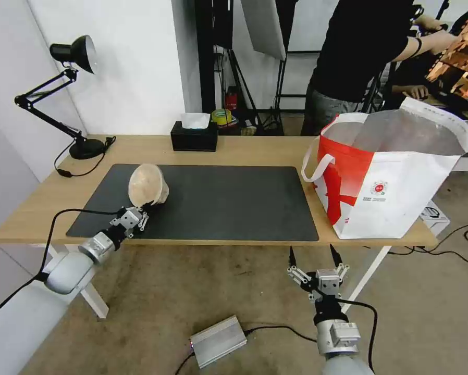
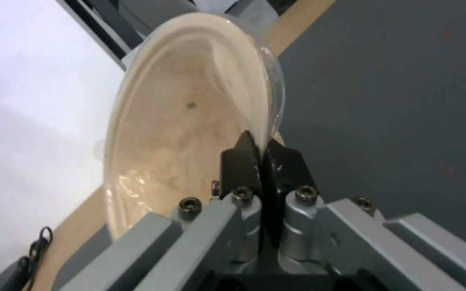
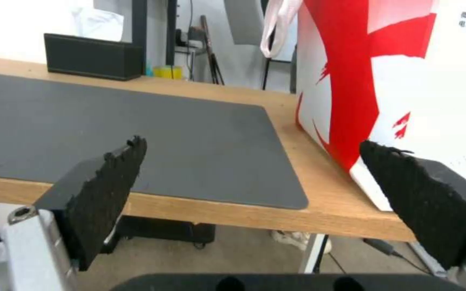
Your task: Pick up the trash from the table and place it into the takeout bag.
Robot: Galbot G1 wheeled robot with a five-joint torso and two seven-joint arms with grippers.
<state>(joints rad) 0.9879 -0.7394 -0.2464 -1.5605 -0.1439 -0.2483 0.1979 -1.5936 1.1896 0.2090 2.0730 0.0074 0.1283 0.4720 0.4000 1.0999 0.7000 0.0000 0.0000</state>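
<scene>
Over mat [image 1: 202,200], left hand [image 1: 146,209] pinching bowl [image 1: 146,185]

From the head we look forward and down across the table [image 1: 244,156], the takeout bag [image 1: 401,198] at its right end. The left wrist view sits close behind a beige bowl [image 2: 179,121] over the dark mat [image 2: 395,101]. The right wrist view looks from just above the table's near edge; we share its mat [image 3: 136,129] and bag [image 3: 433,93] with the head view.

left gripper [image 2: 263,155] fingers [image 2: 238,161] pinched on beige bowl [image 2: 179,121] rim | bowl tilted | above dark mat [image 2: 395,101]
</scene>
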